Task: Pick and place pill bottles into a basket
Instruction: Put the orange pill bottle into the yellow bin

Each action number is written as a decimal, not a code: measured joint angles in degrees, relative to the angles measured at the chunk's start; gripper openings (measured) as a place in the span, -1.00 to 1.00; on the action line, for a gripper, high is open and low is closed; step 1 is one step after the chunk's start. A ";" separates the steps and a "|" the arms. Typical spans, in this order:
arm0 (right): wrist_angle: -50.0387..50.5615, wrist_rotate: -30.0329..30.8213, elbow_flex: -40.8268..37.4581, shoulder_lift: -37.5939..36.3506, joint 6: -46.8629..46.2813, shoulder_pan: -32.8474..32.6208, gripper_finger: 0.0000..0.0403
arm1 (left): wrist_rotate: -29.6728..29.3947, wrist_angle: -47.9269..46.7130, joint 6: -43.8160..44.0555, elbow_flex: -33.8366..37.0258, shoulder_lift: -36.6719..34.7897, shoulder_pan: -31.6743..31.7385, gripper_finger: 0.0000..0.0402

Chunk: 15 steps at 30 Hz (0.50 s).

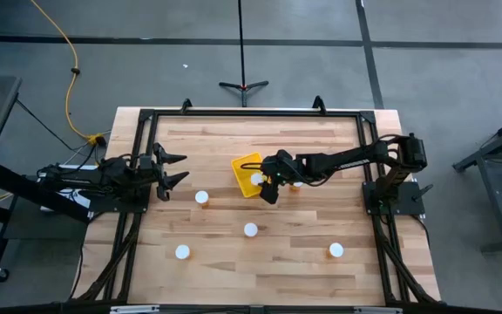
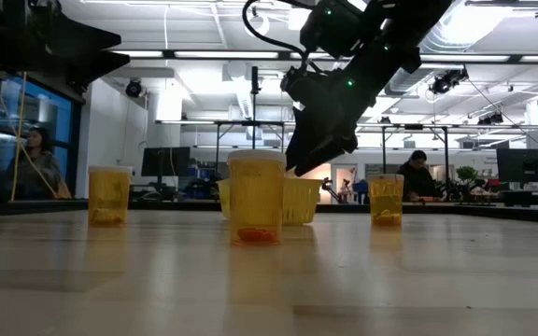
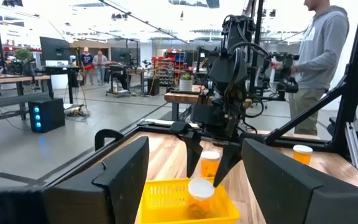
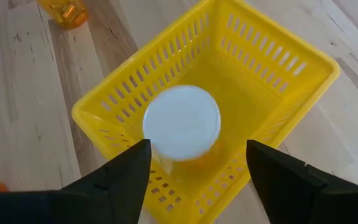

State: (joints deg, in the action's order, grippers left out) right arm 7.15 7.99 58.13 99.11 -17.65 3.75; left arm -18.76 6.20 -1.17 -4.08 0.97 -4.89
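Observation:
The yellow basket [image 1: 244, 166] stands near the table's middle. One pill bottle [image 4: 182, 122], white cap up, stands upright inside it on the basket's floor. My right gripper [image 1: 271, 185] hangs open just above the basket, its fingers on either side of that bottle and clear of it; it also shows in the left wrist view [image 3: 209, 163]. Another bottle [image 1: 296, 183] stands just right of the basket. Several more bottles stand on the table's near half, such as two [image 1: 201, 197] [image 1: 250, 229]. My left gripper [image 1: 177, 168] waits open at the table's left edge.
Two bottles stand toward the near edge, one at left [image 1: 182, 252] and one at right [image 1: 335, 250]. A black frame [image 1: 251, 112] runs around the table's edges. People stand in the room beyond the table [image 3: 319, 50].

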 joint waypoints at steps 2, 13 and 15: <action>-0.01 0.01 0.00 0.00 0.11 0.00 0.28 | 0.00 0.02 -0.02 0.00 0.00 0.00 0.45; -1.63 6.29 -0.04 -1.11 0.05 -0.59 0.29 | 0.00 -0.04 0.16 0.00 0.00 0.00 0.45; -1.50 9.92 -0.04 -3.22 1.30 -1.79 0.29 | 0.00 -0.04 0.16 0.00 0.00 0.00 0.45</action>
State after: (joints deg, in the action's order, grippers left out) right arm 5.65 17.91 58.08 95.89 -16.35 1.96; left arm -18.76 6.15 -1.02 -4.08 0.97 -4.89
